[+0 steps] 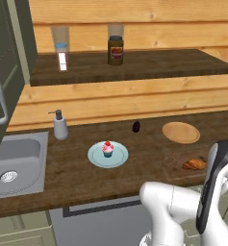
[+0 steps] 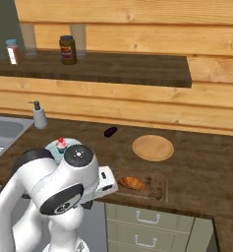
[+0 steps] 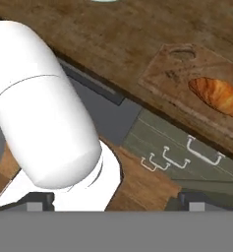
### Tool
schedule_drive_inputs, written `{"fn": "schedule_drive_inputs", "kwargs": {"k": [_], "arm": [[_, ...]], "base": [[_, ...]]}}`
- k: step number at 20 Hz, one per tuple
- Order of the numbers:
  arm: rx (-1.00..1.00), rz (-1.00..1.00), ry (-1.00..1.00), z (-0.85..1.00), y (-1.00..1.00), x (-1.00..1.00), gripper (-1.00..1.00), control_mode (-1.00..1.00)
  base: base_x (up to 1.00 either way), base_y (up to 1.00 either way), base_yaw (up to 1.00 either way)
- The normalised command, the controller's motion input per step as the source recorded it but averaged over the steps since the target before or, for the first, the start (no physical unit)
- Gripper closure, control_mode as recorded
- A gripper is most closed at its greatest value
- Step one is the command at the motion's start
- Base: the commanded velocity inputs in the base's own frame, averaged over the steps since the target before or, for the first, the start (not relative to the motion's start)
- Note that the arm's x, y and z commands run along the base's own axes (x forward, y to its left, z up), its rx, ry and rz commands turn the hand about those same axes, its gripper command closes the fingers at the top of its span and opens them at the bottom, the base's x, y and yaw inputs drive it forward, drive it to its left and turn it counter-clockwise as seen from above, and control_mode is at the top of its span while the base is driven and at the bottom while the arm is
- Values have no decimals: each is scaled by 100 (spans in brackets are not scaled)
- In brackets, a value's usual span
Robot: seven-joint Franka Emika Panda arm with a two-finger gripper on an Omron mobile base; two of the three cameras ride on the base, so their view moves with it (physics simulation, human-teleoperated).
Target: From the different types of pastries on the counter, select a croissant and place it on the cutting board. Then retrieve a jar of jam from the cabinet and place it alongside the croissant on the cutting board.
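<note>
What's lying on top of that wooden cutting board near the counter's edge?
A golden croissant lies on the cutting board, toward one end. The rest of the board's top is bare, with a handle hole at one end. What is beneath the croissant is covered.

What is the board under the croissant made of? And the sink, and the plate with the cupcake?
The board looks like dark wood with a matte finish: grain streaks show in the hand view. The sink looks like brushed metal: plain grey with a soft sheen and a round drain. The plate looks like glazed ceramic, maybe plastic: smooth, even pale blue.
</note>
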Motion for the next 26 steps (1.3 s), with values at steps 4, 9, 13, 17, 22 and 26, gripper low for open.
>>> {"fn": "schedule_drive_inputs", "kwargs": {"k": [4,9,13,17,22,26], "arm": [[-5,-70,-10,0,38,-60,-100,-100],[-3,-69,-8,0,44,-59,-100,-100],[0,-2,0,0,0,-3,-100,-100],[0,0,0,0,0,0,-100,-100],[1,0,0,0,2,0,-100,-100],[12,0,0,-24,87,0,-100,-100]], "base": [[0,0,0],[0,0,0],[0,0,0],[0,0,0],[0,0,0],[0,0,0]]}}
